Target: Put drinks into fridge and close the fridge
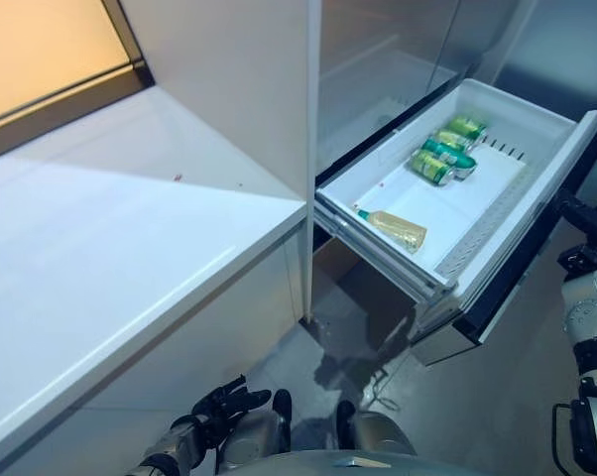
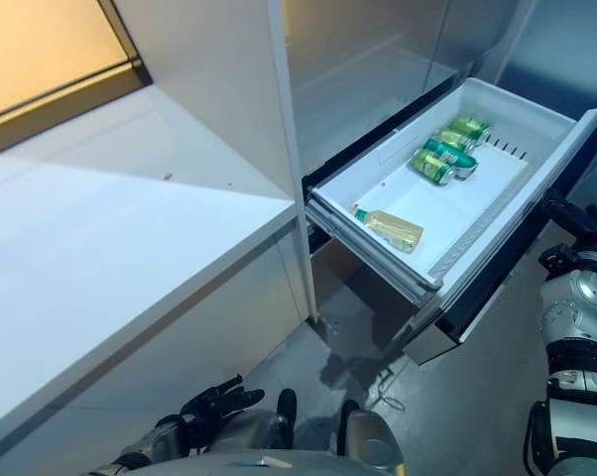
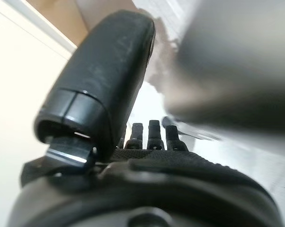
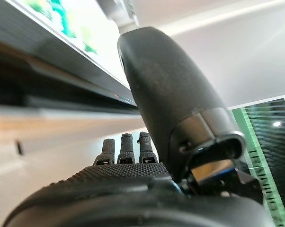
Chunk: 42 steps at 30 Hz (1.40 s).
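I see four green cans (image 1: 445,149) and a bottle (image 1: 395,229) lying in the open fridge drawer (image 1: 537,124), well apart from my left robot hand (image 1: 222,405) and right robot hand (image 2: 579,219), both with relaxed, empty fingers.

Open fridge drawer (image 1: 537,117) holding green cans (image 1: 447,149) and a bottle (image 1: 396,229); white worktop (image 1: 110,248) at left.

Cans (image 1: 445,149), bottle (image 1: 396,229) in open drawer (image 1: 537,124)

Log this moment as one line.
drawer: open | cans and bottle: inside | left hand: low, empty | right hand: beside drawer front
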Tool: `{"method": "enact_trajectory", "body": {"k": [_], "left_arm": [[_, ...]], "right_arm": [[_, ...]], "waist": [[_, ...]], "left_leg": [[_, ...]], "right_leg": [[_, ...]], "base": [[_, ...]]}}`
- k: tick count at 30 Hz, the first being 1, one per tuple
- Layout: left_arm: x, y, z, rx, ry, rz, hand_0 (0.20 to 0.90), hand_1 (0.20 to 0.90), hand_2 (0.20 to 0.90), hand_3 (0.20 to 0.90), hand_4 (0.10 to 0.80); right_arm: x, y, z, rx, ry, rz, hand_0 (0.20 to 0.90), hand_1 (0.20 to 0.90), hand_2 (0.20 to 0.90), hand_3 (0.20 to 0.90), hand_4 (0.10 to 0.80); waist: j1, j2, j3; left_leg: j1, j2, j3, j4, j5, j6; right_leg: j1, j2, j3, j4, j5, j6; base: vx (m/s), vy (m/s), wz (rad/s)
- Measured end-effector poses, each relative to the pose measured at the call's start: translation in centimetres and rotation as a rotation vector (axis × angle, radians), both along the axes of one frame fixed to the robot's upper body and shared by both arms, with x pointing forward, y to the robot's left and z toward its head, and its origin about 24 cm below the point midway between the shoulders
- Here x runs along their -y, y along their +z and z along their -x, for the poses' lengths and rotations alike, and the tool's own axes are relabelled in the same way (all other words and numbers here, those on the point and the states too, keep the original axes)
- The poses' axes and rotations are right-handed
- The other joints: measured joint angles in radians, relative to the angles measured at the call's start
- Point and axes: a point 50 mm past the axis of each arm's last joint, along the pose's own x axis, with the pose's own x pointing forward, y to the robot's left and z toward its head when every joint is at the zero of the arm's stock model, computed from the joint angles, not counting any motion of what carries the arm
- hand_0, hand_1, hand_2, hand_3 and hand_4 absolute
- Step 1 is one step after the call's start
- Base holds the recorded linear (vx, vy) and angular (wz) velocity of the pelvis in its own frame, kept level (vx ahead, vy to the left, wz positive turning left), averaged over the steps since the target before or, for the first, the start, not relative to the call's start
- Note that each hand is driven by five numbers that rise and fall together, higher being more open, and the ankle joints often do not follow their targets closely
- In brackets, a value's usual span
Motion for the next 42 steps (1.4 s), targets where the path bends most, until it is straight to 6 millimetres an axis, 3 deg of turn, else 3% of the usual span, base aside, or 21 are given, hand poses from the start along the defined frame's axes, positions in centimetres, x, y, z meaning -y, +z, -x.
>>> {"method": "enact_trajectory", "body": {"k": [7, 15, 24, 35, 37, 39, 42], "left_arm": [[0.2, 1.7, -3.9, 0.133, 0.031, 0.008, 0.9, 0.9, 0.9, 0.9, 0.8], [0.5, 2.3, -4.7, 0.192, 0.077, 0.049, 0.9, 0.9, 0.9, 0.9, 0.8], [0.9, 2.3, -4.9, 0.212, 0.108, 0.079, 0.9, 0.9, 0.9, 0.9, 0.8], [1.3, 2.2, -4.6, 0.215, 0.101, 0.104, 0.9, 0.9, 0.9, 0.9, 0.8], [1.4, 2.1, -4.4, 0.214, 0.099, 0.11, 0.9, 0.9, 0.9, 0.9, 0.8], [1.3, 2.1, -4.3, 0.215, 0.096, 0.115, 0.9, 0.9, 0.9, 0.9, 0.8], [1.3, 2.0, -4.2, 0.214, 0.095, 0.118, 0.9, 0.9, 0.9, 0.9, 0.8]], "right_arm": [[-0.5, 2.8, -1.2, 0.252, 0.018, -0.091, 0.9, 0.9, 0.9, 0.9, 0.8], [-1.1, 5.3, -2.3, 0.383, 0.059, -0.098, 0.9, 0.9, 0.9, 0.9, 0.8], [-1.8, 6.6, -2.8, 0.426, 0.12, -0.055, 0.9, 0.9, 0.9, 0.9, 0.8], [-2.3, 7.9, -3.6, 0.438, 0.138, -0.028, 0.9, 0.9, 0.9, 0.9, 0.8], [-2.6, 8.7, -4.1, 0.442, 0.151, -0.014, 0.9, 0.9, 0.9, 0.9, 0.8], [-2.7, 8.7, -4.3, 0.434, 0.156, -0.019, 0.9, 0.9, 0.9, 0.9, 0.8], [-2.8, 9.2, -4.5, 0.442, 0.155, -0.023, 0.9, 0.9, 0.9, 0.9, 0.8]], "waist": [[0.005, 0.005, 0.102], [0.007, 0.015, 0.125], [0.009, 0.032, 0.141], [0.058, 0.07, 0.163], [0.072, 0.078, 0.167], [0.095, 0.083, 0.169], [0.12, 0.083, 0.169]], "left_leg": [[-0.168, -0.009, 0.007, 0.168, -0.042, 0.006], [-0.248, -0.03, -0.013, 0.202, -0.041, 0.007], [-0.256, -0.045, -0.064, 0.198, -0.031, -0.01], [-0.205, -0.064, -0.156, 0.094, 0.012, -0.03], [-0.195, -0.062, -0.168, 0.073, 0.015, -0.027], [-0.18, -0.061, -0.197, 0.053, 0.046, -0.044], [-0.169, -0.061, -0.218, 0.026, 0.06, -0.047]], "right_leg": [[-0.158, -0.011, 0.017, 0.145, -0.019, 0.004], [-0.244, -0.008, 0.034, 0.186, -0.019, 0.006], [-0.245, -0.009, 0.002, 0.191, -0.02, 0.006], [-0.178, -0.039, -0.1, 0.137, -0.018, -0.012], [-0.163, -0.052, -0.129, 0.123, -0.018, -0.022], [-0.144, -0.052, -0.157, 0.121, -0.026, -0.035], [-0.131, -0.06, -0.19, 0.113, -0.032, -0.045]], "base": [[-0.094, 0.044, -0.04], [-0.037, 0.034, -0.06], [0.013, 0.018, 0.08], [0.034, 0.0, 0.28], [0.054, 0.015, 0.35], [0.049, 0.018, 0.33], [0.032, 0.01, 0.34]]}}
